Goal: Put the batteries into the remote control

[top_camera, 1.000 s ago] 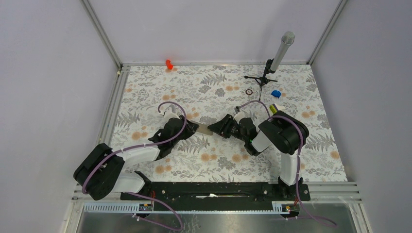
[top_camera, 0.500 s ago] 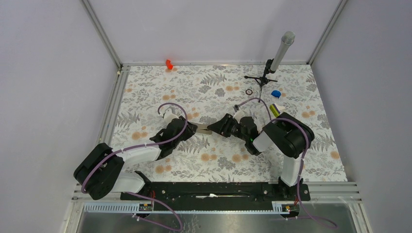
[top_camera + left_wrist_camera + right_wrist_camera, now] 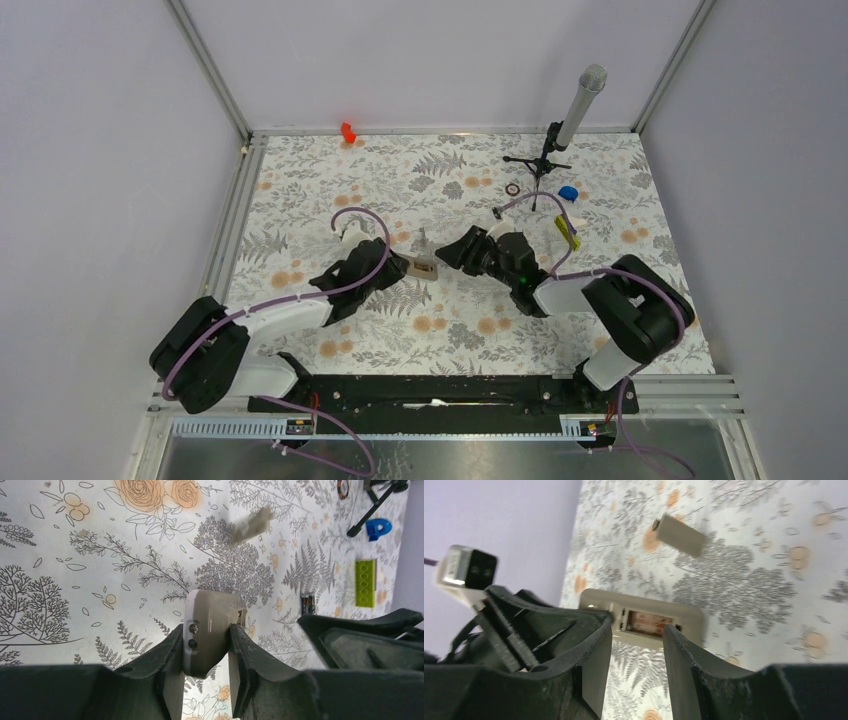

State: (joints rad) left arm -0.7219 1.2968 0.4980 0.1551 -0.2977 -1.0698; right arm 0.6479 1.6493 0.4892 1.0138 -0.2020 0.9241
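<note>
- Right claw (image 3: 638,626) has drawn back from the remote control (image 3: 210,625); it is spread and empty.
- Left claw (image 3: 206,635) pinches it; battery bay (image 3: 649,622) open, batteries (image 3: 307,602) beyond its tips, unloaded.

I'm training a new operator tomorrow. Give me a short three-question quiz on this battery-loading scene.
1. True or false: the small white plastic remote control is clamped in the left gripper.
2. The remote's battery compartment is: A) open and empty; B) open with both batteries inside; C) covered.
3. Where do the two slim dark cylindrical batteries lie?
Key: 1 true; 2 A; 3 on the table, beside the yellow-green studded brick.
</note>
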